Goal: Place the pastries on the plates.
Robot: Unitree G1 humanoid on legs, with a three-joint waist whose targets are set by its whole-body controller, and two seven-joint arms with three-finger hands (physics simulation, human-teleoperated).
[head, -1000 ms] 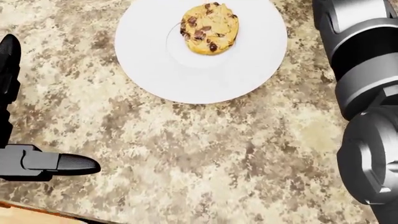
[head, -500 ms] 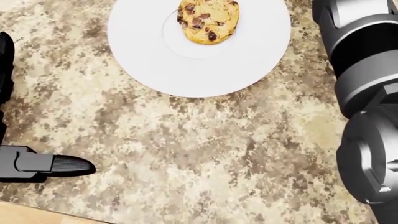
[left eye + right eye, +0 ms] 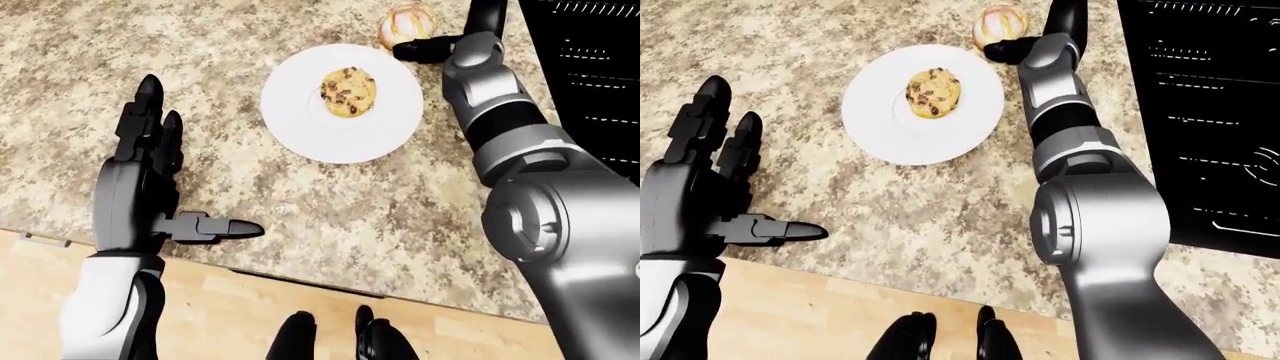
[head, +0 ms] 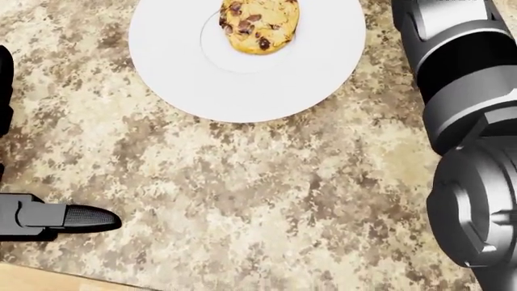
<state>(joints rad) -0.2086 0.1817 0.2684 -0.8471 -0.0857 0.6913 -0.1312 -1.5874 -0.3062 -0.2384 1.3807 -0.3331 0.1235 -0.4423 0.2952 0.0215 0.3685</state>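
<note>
Done: one cookie [image 3: 348,91] lies on the white plate [image 3: 300,120] on the bench [image 3: 330,217].
Left: a second pastry [image 3: 1000,22] sits off the plate, at the view's top — no second plate shows.
Right hand [image 3: 432,49]: touching that pastry; grip cannot be told.
Left hand [image 3: 150,187]: fingers spread wide, empty — well apart from the plate.
</note>
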